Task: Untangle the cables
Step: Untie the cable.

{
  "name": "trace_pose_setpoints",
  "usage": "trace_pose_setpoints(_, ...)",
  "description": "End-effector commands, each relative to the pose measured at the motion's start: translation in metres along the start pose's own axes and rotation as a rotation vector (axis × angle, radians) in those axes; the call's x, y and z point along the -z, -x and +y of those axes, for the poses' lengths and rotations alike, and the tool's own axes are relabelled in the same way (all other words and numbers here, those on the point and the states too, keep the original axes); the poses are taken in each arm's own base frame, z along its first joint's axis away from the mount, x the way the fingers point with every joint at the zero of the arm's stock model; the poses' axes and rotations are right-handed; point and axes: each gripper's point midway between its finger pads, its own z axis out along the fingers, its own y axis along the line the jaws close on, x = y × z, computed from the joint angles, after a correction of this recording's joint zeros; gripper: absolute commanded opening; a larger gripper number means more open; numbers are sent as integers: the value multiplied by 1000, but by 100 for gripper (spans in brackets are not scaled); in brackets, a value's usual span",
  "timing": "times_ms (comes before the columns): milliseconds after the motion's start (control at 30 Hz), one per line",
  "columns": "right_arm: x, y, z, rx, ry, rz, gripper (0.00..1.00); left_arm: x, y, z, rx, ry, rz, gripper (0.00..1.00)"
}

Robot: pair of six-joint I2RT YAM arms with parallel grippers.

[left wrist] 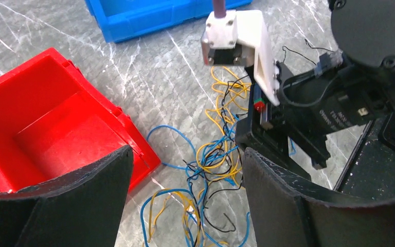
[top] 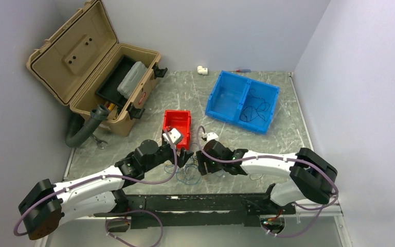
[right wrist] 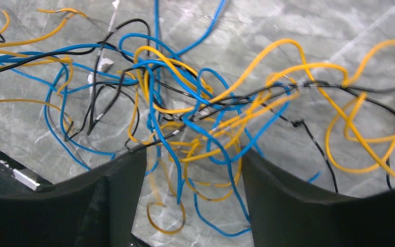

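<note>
The cables (top: pixel 187 172) are a loose tangle of thin yellow, blue and black wires on the marble table between my two grippers. In the left wrist view the cables (left wrist: pixel 218 164) lie between and beyond my open left gripper (left wrist: pixel 185 170), which hovers over them holding nothing. In the right wrist view the cables (right wrist: pixel 205 113) spread across the whole frame; my right gripper (right wrist: pixel 194 164) is open, low over the tangle, with several strands running between its jaws. The right gripper (top: pixel 201 160) faces the left gripper (top: pixel 182 157) closely.
A red bin (top: pixel 177 125) stands just behind the tangle, also in the left wrist view (left wrist: pixel 41 128). A blue two-compartment bin (top: pixel 243 101) with a dark wire inside is at the back right. An open tan toolbox (top: pixel 95 77) and a grey hose (top: pixel 85 128) are at left.
</note>
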Motion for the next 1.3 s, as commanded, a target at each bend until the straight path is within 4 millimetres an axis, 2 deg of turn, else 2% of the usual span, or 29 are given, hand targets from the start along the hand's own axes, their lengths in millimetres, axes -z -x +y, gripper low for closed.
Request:
trace_pose_setpoints(0, -8, 17, 18, 42, 23, -46, 59, 1, 17, 1, -14, 9, -65, 80)
trace_pose_setpoints(33, -9, 18, 19, 46, 25, -45, 41, 1, 17, 1, -14, 10, -66, 80)
trace_pose_setpoints(67, -9, 20, 22, 49, 29, -50, 27, 1, 16, 1, -15, 10, -65, 81)
trace_pose_setpoints(100, -7, 24, 24, 46, 36, -62, 18, 1, 16, 1, -16, 8, -65, 81)
trace_pose_setpoints(167, 1, 34, 30, 42, 63, -96, 6, 1, 16, -1, -19, -1, -66, 81)
trace_pose_setpoints(233, 11, 45, 35, 35, 82, -134, 0, 1, 17, -3, -25, -14, -68, 81)
trace_pose_setpoints(600, 79, 83, 43, 20, 136, -279, 0, -5, 13, -26, -53, -151, -43, 81)
trace_pose_setpoints(767, 100, 89, 31, -3, 95, -313, 0, -4, 18, -30, -37, -171, -48, 81)
trace_pose_setpoints(1067, 125, 100, 33, -93, 127, -333, 0, 19, 68, -30, -27, -134, -116, 82)
trace_pose_setpoints(1267, 137, 105, 35, -70, 170, -365, 0, 22, 79, -40, -50, -163, -134, 83)
